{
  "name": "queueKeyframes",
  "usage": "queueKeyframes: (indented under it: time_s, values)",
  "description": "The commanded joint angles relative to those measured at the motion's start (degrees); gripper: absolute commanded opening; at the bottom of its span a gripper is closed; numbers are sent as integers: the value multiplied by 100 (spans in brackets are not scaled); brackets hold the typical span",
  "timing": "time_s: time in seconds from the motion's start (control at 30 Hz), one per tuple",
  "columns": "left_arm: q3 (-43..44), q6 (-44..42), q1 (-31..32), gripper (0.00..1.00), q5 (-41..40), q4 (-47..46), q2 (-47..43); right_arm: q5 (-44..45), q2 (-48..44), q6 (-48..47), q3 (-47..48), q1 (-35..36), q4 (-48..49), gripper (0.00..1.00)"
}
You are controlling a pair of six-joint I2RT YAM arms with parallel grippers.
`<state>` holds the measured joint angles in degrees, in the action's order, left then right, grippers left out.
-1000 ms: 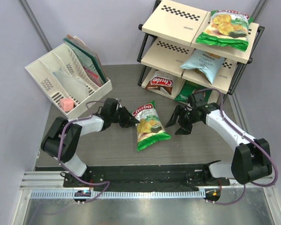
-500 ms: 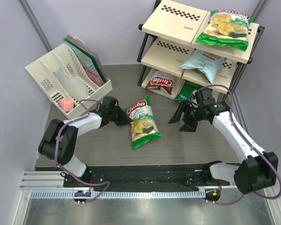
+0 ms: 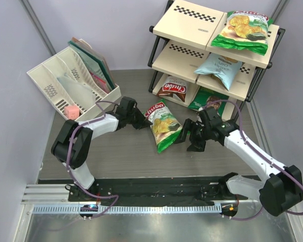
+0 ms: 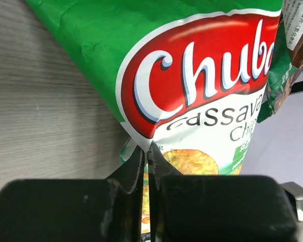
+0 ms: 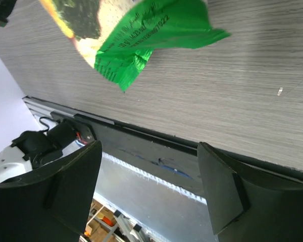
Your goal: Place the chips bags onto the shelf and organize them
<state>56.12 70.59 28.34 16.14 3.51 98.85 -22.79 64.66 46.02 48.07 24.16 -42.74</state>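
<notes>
While the left tool is clenched on the far end of the green chips bag at the middle of the bench, its long axis running far-to-near, the right tool gapes empty just beside the bag's near end, nearer the shelf.

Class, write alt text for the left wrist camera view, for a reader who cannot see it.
The left pincer, dark and at the bottom of the view, is shut on the edge of a green-and-white chips bag with a red Chuba logo. The bag fills most of the view, with grey wood-grain table at the left.
</notes>
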Motion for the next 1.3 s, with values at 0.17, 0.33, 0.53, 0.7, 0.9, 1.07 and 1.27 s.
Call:
queueKeyframes:
  time_s: [0.17,0.33,0.53,0.7,0.9,1.07,1.27]
  values:
    - [14,403,58,0,240,256,-419,705,230,495,-483,247,1609,85]
    - [22,517,75,0,355,212,-480,819,450,803,-659,361,2287,88]
    - [66,623,128,0,486,203,-515,1110,503,1136,-773,467,2718,90]
    - [-57,737,154,0,513,185,-603,1417,556,1515,-914,537,2981,91]
    - [-163,939,216,0,583,89,-691,1786,688,1910,-1002,712,3061,92]
    - [-250,1053,313,0,750,80,-691,2461,521,2253,-1072,774,3316,92]
    - [-435,1238,313,0,856,27,-770,2744,626,2499,-1178,844,3790,92]
